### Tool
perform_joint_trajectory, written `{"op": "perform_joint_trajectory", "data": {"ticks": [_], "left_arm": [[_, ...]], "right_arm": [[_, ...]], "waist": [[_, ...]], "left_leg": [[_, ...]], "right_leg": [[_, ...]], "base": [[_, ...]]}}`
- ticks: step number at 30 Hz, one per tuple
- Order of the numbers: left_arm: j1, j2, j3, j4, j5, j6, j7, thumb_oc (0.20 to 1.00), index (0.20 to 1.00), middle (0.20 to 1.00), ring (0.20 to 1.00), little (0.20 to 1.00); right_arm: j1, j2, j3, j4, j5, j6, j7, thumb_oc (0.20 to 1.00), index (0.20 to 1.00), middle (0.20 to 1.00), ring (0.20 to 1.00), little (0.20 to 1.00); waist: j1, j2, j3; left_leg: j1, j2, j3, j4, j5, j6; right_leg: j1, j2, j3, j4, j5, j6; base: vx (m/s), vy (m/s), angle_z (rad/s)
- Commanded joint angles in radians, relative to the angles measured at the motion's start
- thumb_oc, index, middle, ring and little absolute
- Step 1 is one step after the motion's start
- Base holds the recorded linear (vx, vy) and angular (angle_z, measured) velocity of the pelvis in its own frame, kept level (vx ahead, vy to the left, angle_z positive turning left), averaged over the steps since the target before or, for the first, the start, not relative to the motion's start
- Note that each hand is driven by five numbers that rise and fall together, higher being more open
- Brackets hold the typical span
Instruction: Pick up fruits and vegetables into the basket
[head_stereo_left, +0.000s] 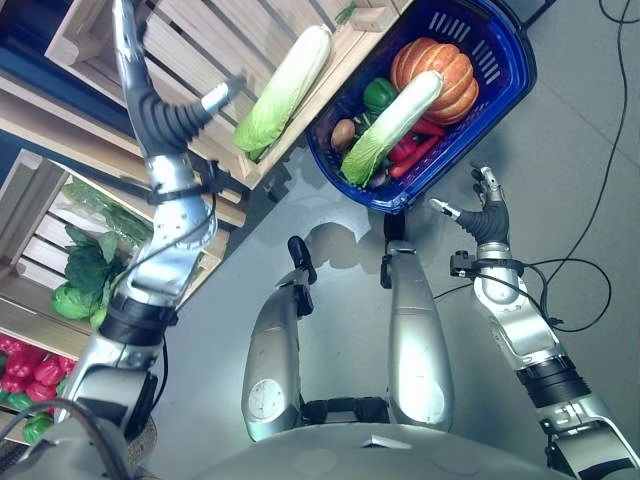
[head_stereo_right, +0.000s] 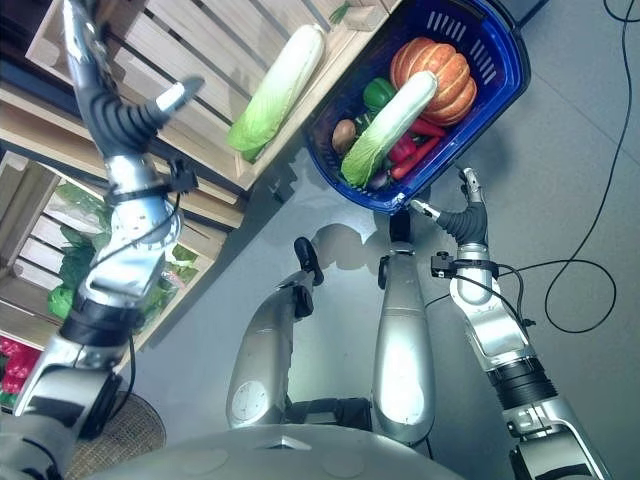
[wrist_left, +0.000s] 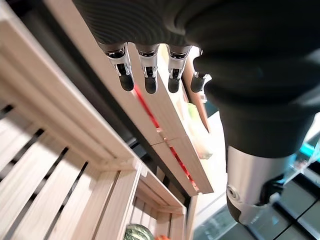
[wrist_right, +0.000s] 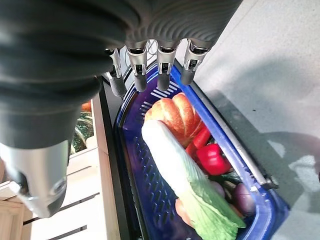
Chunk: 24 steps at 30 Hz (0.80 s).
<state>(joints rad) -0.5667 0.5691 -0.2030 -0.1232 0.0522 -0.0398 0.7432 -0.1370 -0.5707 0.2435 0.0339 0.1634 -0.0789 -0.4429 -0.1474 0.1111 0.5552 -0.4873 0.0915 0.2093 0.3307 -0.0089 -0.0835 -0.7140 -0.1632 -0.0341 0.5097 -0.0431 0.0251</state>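
Nearest to me, at about two o'clock in the head views, my right hand (head_stereo_left: 487, 215) hung over bare grey floor (head_stereo_left: 580, 120) just short of the basket rim, fingers straight and relaxed, thumb out to the side, holding nothing. Its wrist camera showed the same: the dark-tipped fingers (wrist_right: 163, 80) in a loose row above the near edge of the blue basket (wrist_right: 130, 165), not touching it.

At about nine o'clock, beside my left arm, the lower wooden crate (head_stereo_left: 35, 215) held leafy greens (head_stereo_left: 85, 270), and red peppers (head_stereo_left: 30, 370) lay at about eight o'clock in the corner.

Farther out, at about one o'clock, the blue basket (head_stereo_left: 505, 85) sat on the floor against the shelf. In it I saw one napa cabbage (head_stereo_left: 395, 120) lying slantwise across an orange pumpkin (head_stereo_left: 445, 70), with a green pepper (head_stereo_left: 378, 93), red peppers (head_stereo_left: 410, 150) and what I took for a brown potato (head_stereo_left: 343, 133), though it was too small to be sure.

A second napa cabbage (head_stereo_left: 285, 85) lay at twelve o'clock in the upper slatted crate (head_stereo_left: 180, 40), leafy end at the crate's front board.

My left hand (head_stereo_left: 205, 100) was raised at about eleven o'clock over that crate, well apart from the cabbage. In its wrist view the fingers (wrist_left: 150, 75) hung extended and empty above the wooden slats (wrist_left: 55, 165).
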Motion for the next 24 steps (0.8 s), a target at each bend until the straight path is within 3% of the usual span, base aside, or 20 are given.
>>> {"op": "perform_joint_trajectory", "data": {"ticks": [1,6,7,12,20,24], "left_arm": [[-0.051,0.056,-0.030,0.045,0.034,0.104,0.027,1.000,1.000,1.000,1.000,1.000],[-0.206,0.069,-0.116,0.215,0.012,0.249,0.020,1.000,1.000,1.000,1.000,1.000],[-0.236,0.067,-0.141,0.271,0.003,0.267,0.023,1.000,1.000,1.000,1.000,1.000],[-0.318,0.045,-0.190,0.458,-0.069,0.309,-0.019,1.000,1.000,1.000,1.000,1.000],[-0.360,-0.031,-0.202,0.763,-0.260,0.255,-0.047,1.000,1.000,1.000,1.000,1.000],[-0.378,-0.031,-0.184,0.857,-0.329,0.250,-0.042,1.000,1.000,1.000,1.000,1.000]], "right_arm": [[0.013,-0.018,0.014,-0.081,-0.052,-0.015,0.024,1.000,1.000,1.000,1.000,1.000],[-0.004,-0.051,0.034,-0.115,-0.079,0.000,0.069,1.000,1.000,1.000,1.000,1.000],[-0.004,-0.060,0.041,-0.119,-0.077,0.001,0.078,1.000,1.000,1.000,1.000,1.000],[-0.008,-0.082,0.049,-0.136,-0.062,0.010,0.117,1.000,1.000,1.000,1.000,1.000],[-0.031,-0.101,0.055,-0.135,-0.063,0.015,0.131,1.000,1.000,1.000,1.000,1.000],[-0.045,-0.109,0.055,-0.134,-0.057,0.028,0.131,1.000,1.000,1.000,1.000,1.000]], "waist": [[-0.052,-0.008,-0.035],[-0.098,-0.018,-0.035],[-0.110,-0.020,-0.035],[-0.145,-0.022,-0.035],[-0.185,-0.020,-0.035],[-0.197,-0.025,-0.035]], "left_leg": [[-0.069,-0.004,0.011,0.043,-0.028,0.040],[-0.085,0.009,0.038,0.059,-0.033,0.035],[-0.074,0.009,0.033,0.068,-0.058,0.025],[-0.083,0.020,0.053,0.072,-0.060,0.017],[-0.102,0.030,0.075,0.071,-0.056,0.005],[-0.113,0.034,0.084,0.075,-0.057,-0.001]], "right_leg": [[-0.001,0.053,-0.036,0.098,-0.130,0.018],[-0.034,0.066,-0.008,0.117,-0.136,0.017],[-0.027,0.069,0.006,0.128,-0.162,0.023],[-0.052,0.077,0.026,0.140,-0.169,0.020],[-0.092,0.085,0.049,0.139,-0.166,0.016],[-0.107,0.089,0.052,0.139,-0.166,0.011]], "base": [[0.03,0.057,-0.11],[0.04,0.063,-0.17],[0.10,0.083,-0.16],[0.04,0.066,-0.13],[0.01,0.045,-0.09],[0.00,0.033,-0.10]]}}
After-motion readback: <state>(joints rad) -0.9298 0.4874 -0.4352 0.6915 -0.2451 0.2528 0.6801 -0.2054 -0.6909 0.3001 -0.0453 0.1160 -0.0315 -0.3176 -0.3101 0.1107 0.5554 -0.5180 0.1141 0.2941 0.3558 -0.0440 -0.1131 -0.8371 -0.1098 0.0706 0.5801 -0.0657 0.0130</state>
